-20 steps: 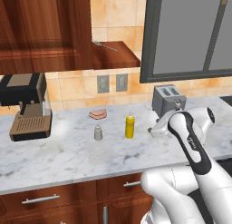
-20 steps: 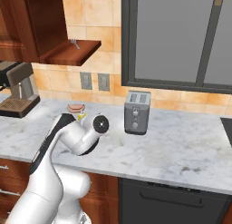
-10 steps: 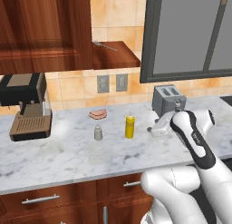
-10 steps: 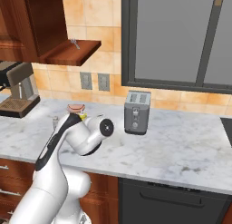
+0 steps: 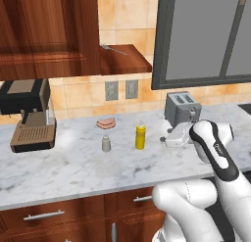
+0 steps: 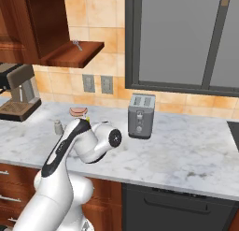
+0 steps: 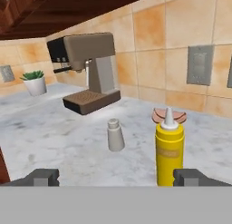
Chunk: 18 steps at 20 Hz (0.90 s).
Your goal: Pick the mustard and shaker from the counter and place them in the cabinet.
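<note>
Yellow mustard (image 5: 140, 136) upright on counter (image 5: 73, 170), grey shaker (image 5: 105, 143) beside.

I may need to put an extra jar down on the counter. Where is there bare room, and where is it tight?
Bare marble runs along the counter's front edge, before the shaker and mustard, and between the coffee machine and shaker. Right of the toaster is a wide bare stretch too. It is crowded around the shaker, mustard and pink food piece; the open gripper hangs between mustard and toaster.

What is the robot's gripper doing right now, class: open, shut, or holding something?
Gripper: open and holding nothing; in the hand view its dark fingertips stand wide apart, short of the slim yellow mustard squeeze bottle.
</note>
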{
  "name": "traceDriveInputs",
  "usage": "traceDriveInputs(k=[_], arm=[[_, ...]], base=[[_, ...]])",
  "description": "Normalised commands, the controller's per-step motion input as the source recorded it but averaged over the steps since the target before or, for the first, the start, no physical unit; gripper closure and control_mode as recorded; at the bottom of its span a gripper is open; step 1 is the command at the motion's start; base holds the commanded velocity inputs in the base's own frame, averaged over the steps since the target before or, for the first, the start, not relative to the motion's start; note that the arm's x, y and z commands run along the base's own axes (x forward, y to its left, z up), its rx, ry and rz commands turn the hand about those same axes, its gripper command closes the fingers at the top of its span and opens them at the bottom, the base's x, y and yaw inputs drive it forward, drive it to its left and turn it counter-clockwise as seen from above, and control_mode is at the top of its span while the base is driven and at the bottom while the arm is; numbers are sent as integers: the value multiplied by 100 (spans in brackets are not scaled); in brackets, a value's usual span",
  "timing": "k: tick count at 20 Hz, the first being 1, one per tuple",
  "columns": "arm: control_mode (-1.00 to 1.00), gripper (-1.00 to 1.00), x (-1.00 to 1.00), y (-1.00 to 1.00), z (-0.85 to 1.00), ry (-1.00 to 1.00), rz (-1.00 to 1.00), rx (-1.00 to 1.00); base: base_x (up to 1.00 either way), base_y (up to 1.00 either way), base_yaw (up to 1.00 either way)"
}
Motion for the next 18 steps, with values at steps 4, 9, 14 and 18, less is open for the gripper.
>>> traceDriveInputs(k=[4, 9, 14, 18], arm=[[-100, -100, 0, 1, 0, 0, 0, 1], [-100, -100, -4, 2, 0, -1, 0, 1], [-100, -100, 13, 19, 0, 0, 0, 1], [-100, -100, 19, 14, 0, 0, 0, 1]], base=[[0, 0, 0], [0, 0, 0], [0, 0, 0], [0, 0, 0]])
